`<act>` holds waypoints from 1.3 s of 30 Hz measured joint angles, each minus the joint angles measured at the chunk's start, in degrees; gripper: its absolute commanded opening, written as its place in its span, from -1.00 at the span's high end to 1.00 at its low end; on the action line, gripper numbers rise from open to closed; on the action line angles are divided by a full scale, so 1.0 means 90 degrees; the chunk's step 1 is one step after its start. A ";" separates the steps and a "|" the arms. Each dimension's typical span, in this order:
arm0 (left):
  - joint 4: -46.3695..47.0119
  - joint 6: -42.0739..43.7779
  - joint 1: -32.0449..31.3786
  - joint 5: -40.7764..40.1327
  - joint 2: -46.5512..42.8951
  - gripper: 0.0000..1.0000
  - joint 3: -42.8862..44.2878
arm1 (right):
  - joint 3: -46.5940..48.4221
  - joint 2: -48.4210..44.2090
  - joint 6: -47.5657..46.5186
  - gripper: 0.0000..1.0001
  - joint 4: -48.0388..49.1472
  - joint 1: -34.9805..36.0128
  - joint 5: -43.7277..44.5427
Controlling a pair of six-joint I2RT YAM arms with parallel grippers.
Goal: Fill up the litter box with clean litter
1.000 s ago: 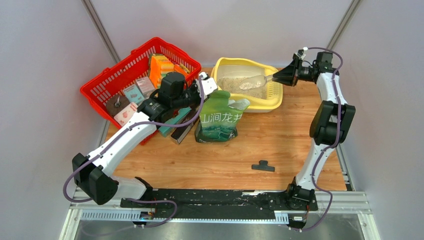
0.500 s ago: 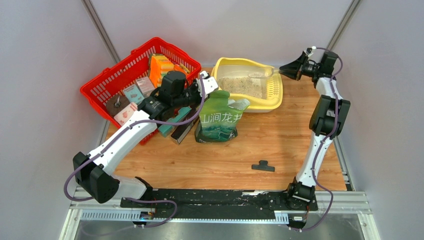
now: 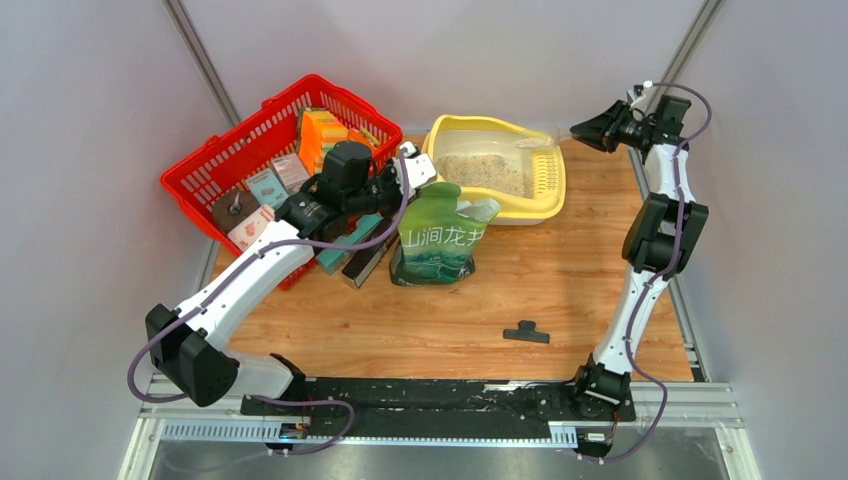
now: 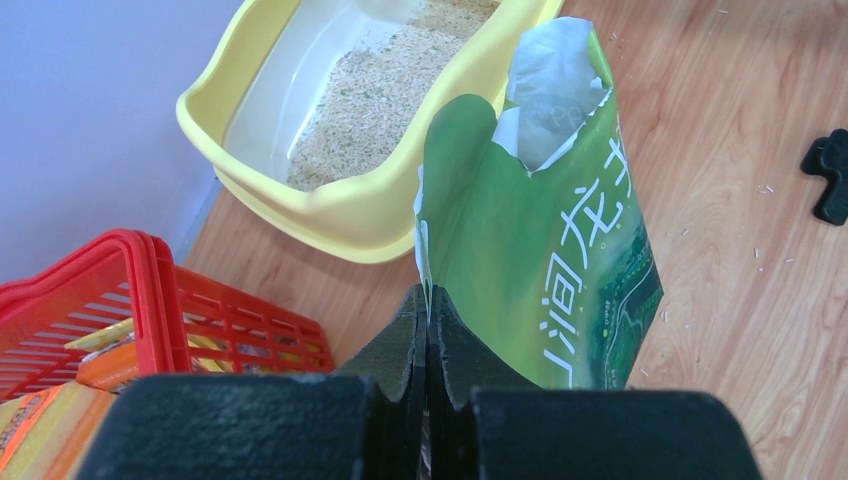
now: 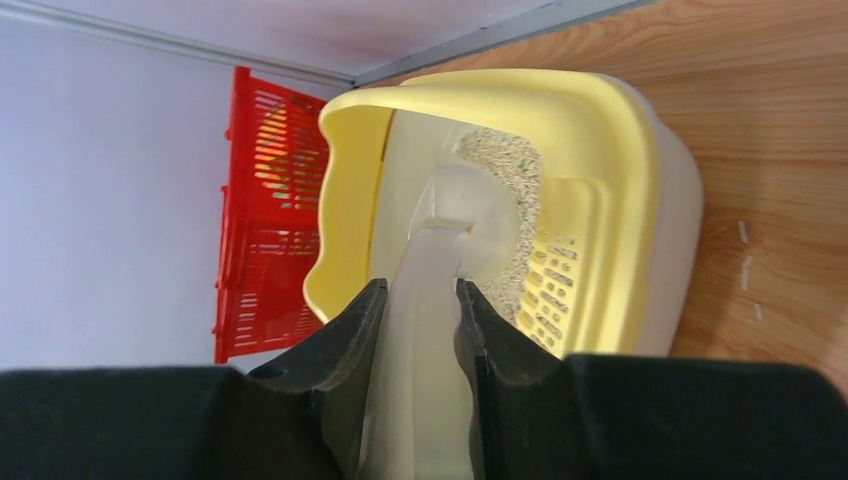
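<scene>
The pale yellow litter box [image 3: 522,207] stands at the back of the table with clean litter [image 3: 486,172] spread over its white floor. My right gripper [image 3: 580,129] hovers off the box's right end, shut on the handle of a translucent white scoop [image 3: 536,143]. In the right wrist view the scoop [image 5: 440,250] runs from between my right gripper [image 5: 420,288] fingers into the litter box [image 5: 620,150], its bowl turned over the litter [image 5: 510,160]. My left gripper [image 4: 427,295] is shut on the edge of the open green bag [image 4: 560,250], which stands upright before the box [image 4: 350,215].
A red mesh basket [image 3: 240,150] full of boxes sits at the back left, with dark flat items [image 3: 355,258] leaning beside it. A black clip [image 3: 526,332] lies on the wood near the front. Grey walls close in on both sides.
My right gripper has lowered and drawn back to the right, rolling the scoop; the litter it carried a second ago is no longer in it. The left arm and bag have not moved.
</scene>
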 measured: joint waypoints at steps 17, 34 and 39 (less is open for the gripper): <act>0.0087 -0.0168 0.0002 0.0202 -0.0284 1.00 -0.0282 | 0.0282 -0.0410 -0.1353 1.00 -0.1411 0.0029 0.1532; 0.0517 -0.0345 0.0005 0.0330 -0.0483 1.00 -0.0624 | 0.0250 -0.1469 -0.2999 1.00 -0.2293 0.0408 0.2594; 0.0699 -0.0398 0.0005 0.0372 -0.0597 1.00 -0.0804 | 0.0085 -0.1797 -0.3342 1.00 -0.2501 0.0559 0.2674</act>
